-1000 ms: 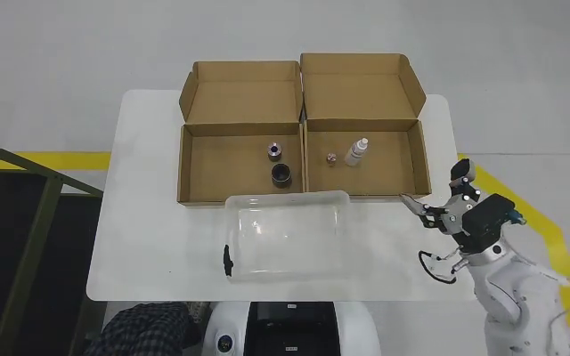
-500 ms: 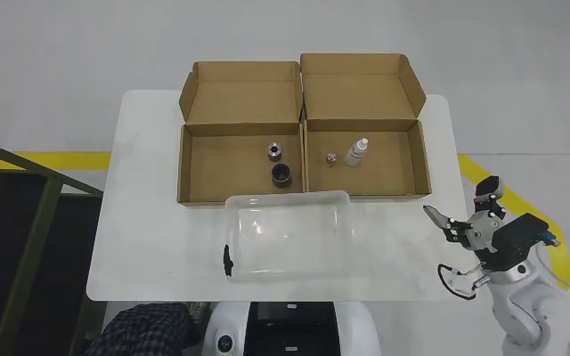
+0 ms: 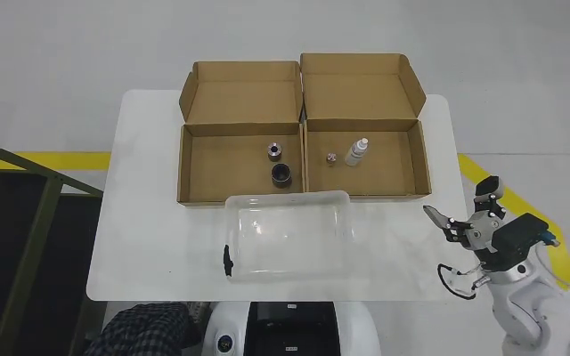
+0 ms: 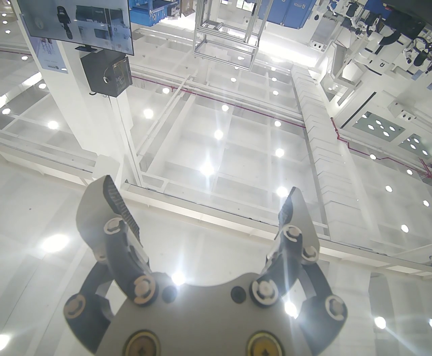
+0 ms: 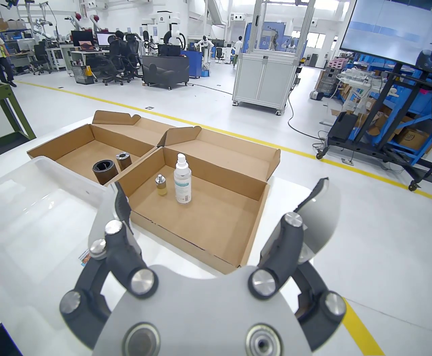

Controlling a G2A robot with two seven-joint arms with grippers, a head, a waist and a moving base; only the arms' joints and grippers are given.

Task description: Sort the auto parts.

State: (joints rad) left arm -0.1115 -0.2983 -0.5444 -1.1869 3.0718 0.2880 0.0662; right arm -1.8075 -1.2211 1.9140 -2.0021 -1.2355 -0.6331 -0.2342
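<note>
Robotics lab inside a big industrial hall. Beyond the white table (image 3: pixel 151 222): pale polished floor marked with a yellow line (image 3: pixel 62 160), an aluminium-framed enclosure (image 5: pixel 266 77) on castors, a white robot (image 5: pixel 168 32) on a stand, desks with monitors (image 5: pixel 84 38) and black office chairs (image 5: pixel 114 64), a large screen (image 5: pixel 388 30) on a wheeled stand, blue racks (image 5: pixel 415 111) with cartons stacked near them. High above the table: a white gridded ceiling (image 4: pixel 236 141) dotted with spotlights.
</note>
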